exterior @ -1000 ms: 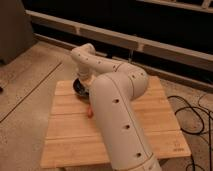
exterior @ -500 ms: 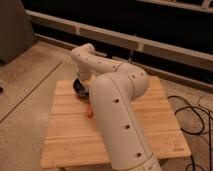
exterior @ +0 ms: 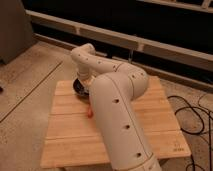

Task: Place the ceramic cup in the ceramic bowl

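The large white robot arm (exterior: 117, 107) crosses the pale slatted wooden table (exterior: 65, 135). At left of centre its gripper (exterior: 84, 84), largely hidden, hangs over the dark glossy ceramic bowl (exterior: 77, 88). The ceramic cup is unseen, so progress cannot be judged.

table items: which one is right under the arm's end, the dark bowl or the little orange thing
The dark ceramic bowl. The gripper sits at it near the table's far left corner; the orange thing lies nearer, apart.

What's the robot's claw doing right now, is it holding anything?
Gripper: down over the ceramic bowl at the wooden table's far left, mostly hidden behind the arm; whether it holds anything cannot be told.
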{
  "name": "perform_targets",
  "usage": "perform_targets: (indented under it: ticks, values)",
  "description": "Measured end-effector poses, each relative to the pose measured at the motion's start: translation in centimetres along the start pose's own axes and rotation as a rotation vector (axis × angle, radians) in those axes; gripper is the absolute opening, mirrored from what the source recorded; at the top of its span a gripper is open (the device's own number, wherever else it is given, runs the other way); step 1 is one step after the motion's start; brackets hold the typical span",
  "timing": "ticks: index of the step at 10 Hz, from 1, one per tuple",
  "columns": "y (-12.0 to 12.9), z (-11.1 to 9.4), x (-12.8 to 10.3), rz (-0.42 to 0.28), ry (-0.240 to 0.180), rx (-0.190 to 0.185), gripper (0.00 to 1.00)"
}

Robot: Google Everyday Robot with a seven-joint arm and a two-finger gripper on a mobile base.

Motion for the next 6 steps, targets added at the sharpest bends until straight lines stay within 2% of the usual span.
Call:
perform_targets:
  ticks: [1, 5, 6]
  values:
    - [0.0, -0.1, -0.1, -0.001, -0.001, 0.003, 0.80]
    - [-1.0, -4.9, -3.2, -0.017, -0.047, 0.116, 0.80]
    - [-1.0, -6.5, -4.1, -0.018, -0.072, 0.140, 0.80]
